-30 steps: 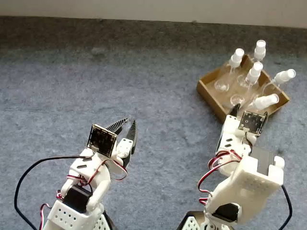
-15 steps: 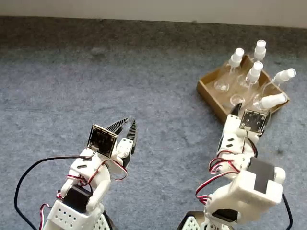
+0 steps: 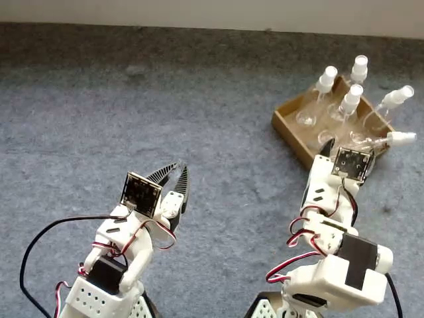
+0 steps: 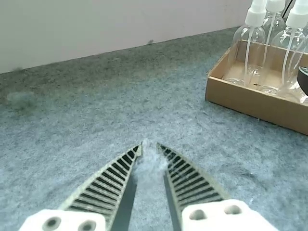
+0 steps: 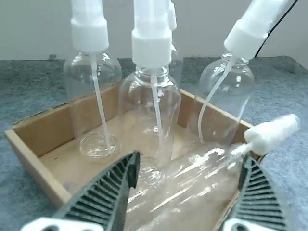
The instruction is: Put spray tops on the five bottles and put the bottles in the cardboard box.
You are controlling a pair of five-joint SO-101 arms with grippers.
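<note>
- Leftmost, the left gripper [image 3: 177, 168] hovered low over the grey carpet [image 3: 225, 99], its fingers only a narrow gap apart and holding nothing.
- The cardboard box [image 3: 286, 128] and all the bottles stood well apart from it, off to its right and farther up the table.
- Next came the right gripper [image 5: 190, 161], at the near edge of the box with its fingers spread wide.
- Between those fingers lay the tipped bottle [image 5: 192, 175], leaning almost flat on its side in the box; whether either finger touched it could not be told.
- Its spray top [image 5: 272, 134] stuck out over the box's rim on the right side.
- The cardboard box, a shallow open tray, held all five bottles, each clear and each fitted with a white spray top.
- In the right wrist view, the left bottle [image 5: 91, 91] and the middle bottle [image 5: 150, 108] stood upright side by side, with the back bottle [image 5: 174, 55] partly hidden behind the middle one.
- Farthest right, the leaning bottle [image 5: 225, 94] tilted outward against the box wall, just beyond the tipped bottle.
</note>
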